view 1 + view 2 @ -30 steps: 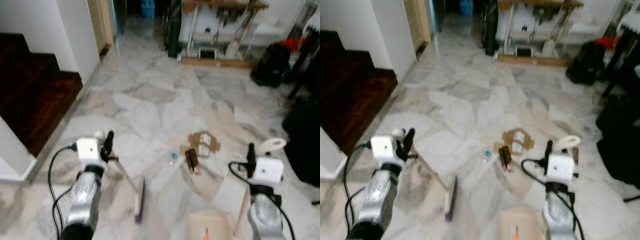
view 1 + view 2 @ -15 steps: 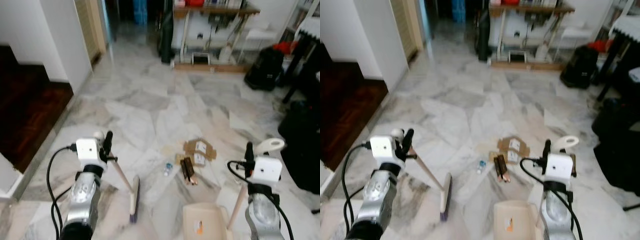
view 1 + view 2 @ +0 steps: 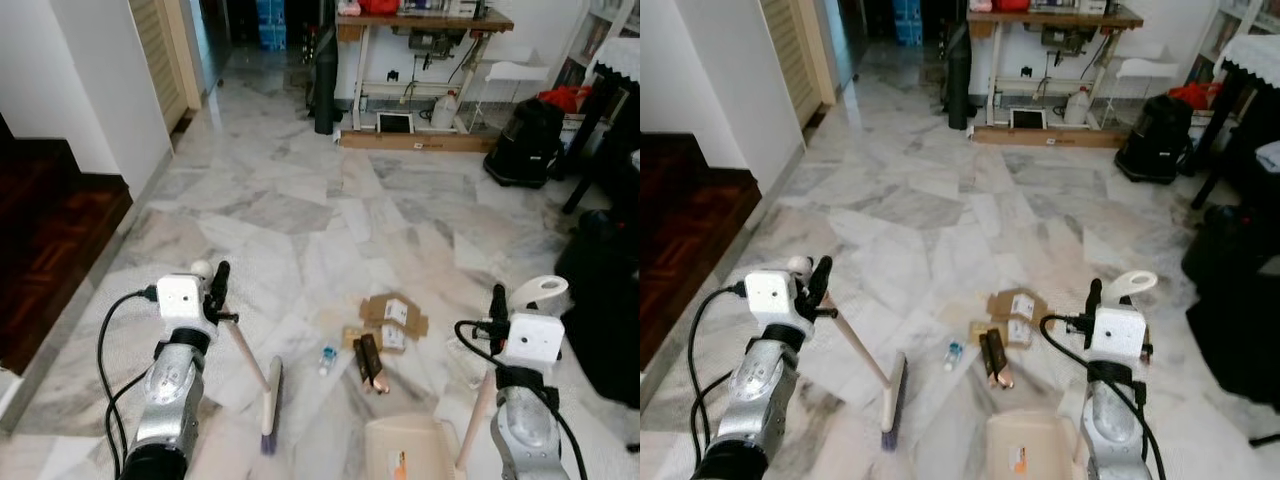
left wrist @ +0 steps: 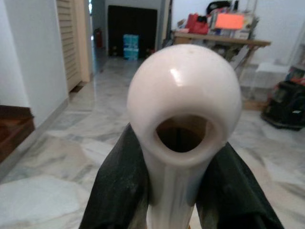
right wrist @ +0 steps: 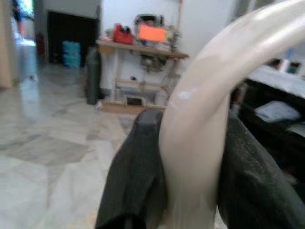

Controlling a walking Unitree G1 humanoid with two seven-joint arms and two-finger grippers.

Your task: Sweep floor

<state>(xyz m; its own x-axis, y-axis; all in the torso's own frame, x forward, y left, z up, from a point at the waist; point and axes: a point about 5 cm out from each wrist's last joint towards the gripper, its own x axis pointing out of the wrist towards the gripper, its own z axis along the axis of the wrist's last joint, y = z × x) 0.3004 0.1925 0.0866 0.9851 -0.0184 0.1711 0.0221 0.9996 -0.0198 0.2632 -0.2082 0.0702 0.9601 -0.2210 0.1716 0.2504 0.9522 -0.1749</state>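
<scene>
My left gripper [image 3: 212, 290] is shut on the pale handle of a broom [image 3: 245, 350], whose head [image 3: 270, 405] rests on the marble floor. In the left wrist view the black fingers [image 4: 119, 191] clamp the handle's rounded tip [image 4: 183, 95]. My right gripper [image 3: 497, 305] is shut on the cream handle [image 5: 190, 143] of a dustpan [image 3: 405, 450] standing on the floor between my arms. Litter lies ahead: flat cardboard pieces [image 3: 393, 313], a brown wrapper [image 3: 368, 362] and a small bottle [image 3: 327, 358], to the right of the broom head.
A dark wooden stair landing [image 3: 50, 240] and a white wall corner [image 3: 110, 90] are on the left. A work table [image 3: 420, 40] stands at the back, a black vacuum cleaner to its right. Dark furniture [image 3: 610, 290] crowds the right edge.
The whole picture has shifted and sharpened, so the camera has moved: more of the room's far end shows and the landing sits further left. Both grippers keep their holds.
</scene>
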